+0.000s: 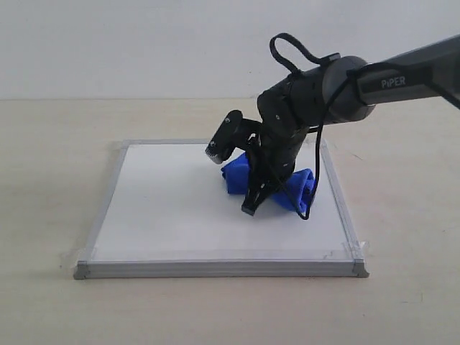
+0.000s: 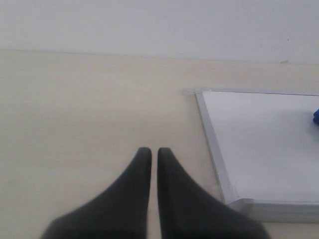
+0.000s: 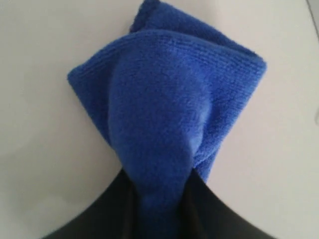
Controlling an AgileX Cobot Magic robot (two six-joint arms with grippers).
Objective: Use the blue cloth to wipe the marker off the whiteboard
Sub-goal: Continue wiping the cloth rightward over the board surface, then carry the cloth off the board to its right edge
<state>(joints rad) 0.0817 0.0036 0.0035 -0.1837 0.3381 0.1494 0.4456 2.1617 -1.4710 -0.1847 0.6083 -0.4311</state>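
Right tool (image 3: 158, 175) pinches the cloth (image 3: 164, 99), bunched on the whiteboard (image 1: 165, 208) right of its middle. Left tool (image 2: 150, 153), closed and empty, hangs over the worktop (image 2: 75, 109) beside the board's corner.

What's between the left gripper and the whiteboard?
Just bare tabletop between the left gripper and the whiteboard, as the left wrist view shows.

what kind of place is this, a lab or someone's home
Most likely a robot lab or test bench, not a home: a plain beige tabletop against a blank white wall, a whiteboard taped flat at the corners, and a black PiPER-marked robot arm over it.
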